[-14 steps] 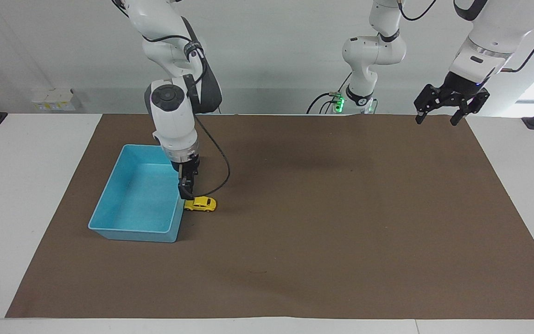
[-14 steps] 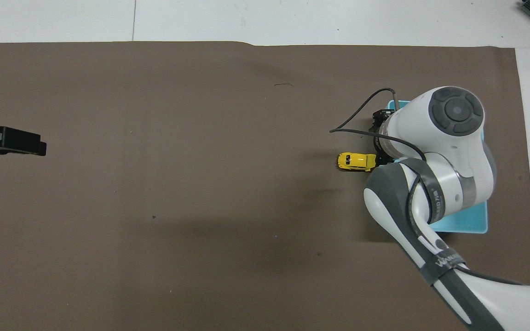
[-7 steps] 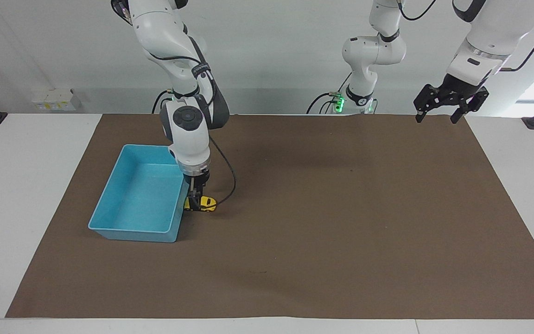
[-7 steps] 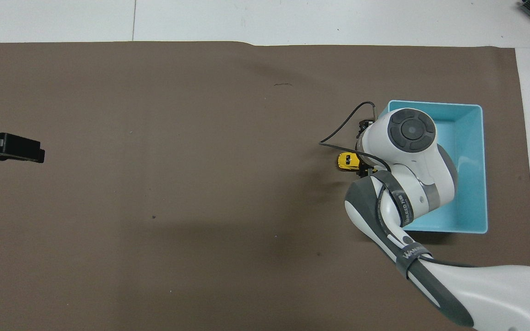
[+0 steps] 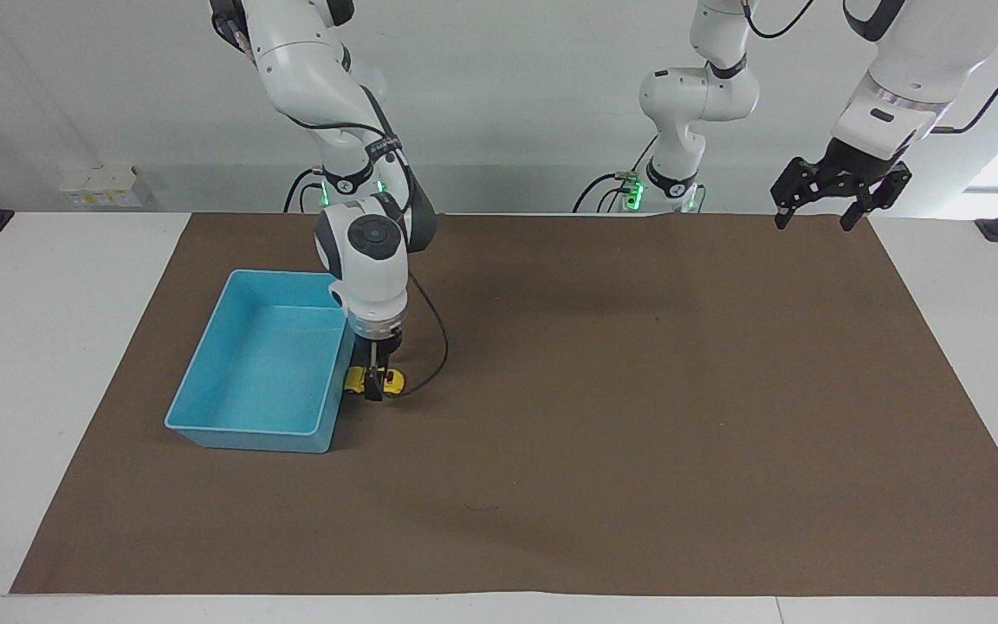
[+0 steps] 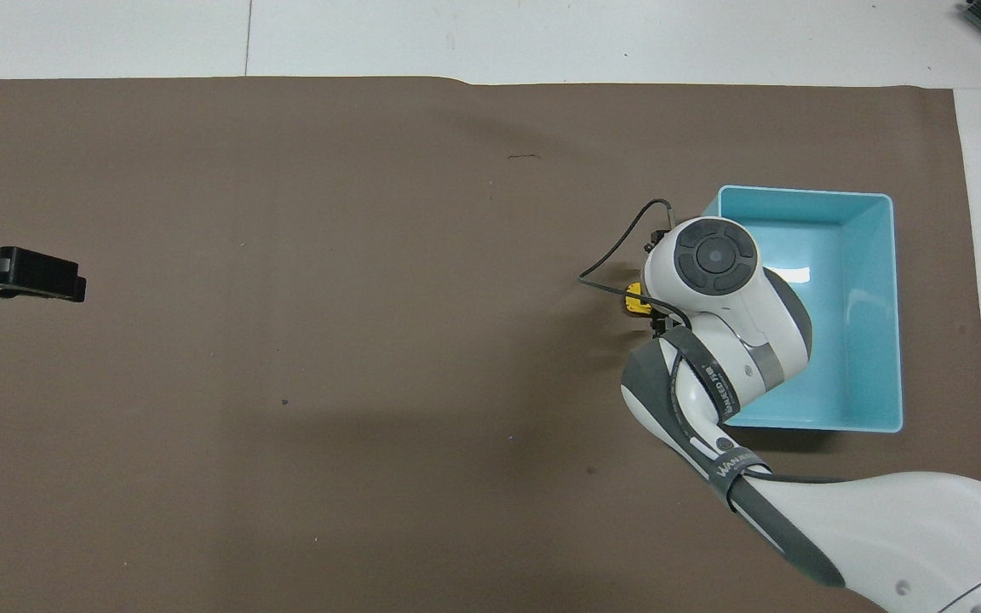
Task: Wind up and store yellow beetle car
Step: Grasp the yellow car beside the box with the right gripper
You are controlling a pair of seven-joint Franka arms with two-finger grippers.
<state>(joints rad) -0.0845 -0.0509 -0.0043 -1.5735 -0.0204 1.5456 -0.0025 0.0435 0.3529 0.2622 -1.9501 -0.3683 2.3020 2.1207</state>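
Here, the right gripper (image 5: 375, 384) is straddling the yellow beetle car (image 5: 394, 380) on the brown surface (image 5: 638, 416), just beside the light blue tray (image 5: 204, 407) at the right arm's end; whether its jaws are gripping yet cannot be told. The toy is looking light, hard and smooth, likely rolling away easily, so a pinch across its flanks is suiting it best. The tray is standing empty. The left gripper (image 5: 818, 211) is waiting aloft, jaws spread.
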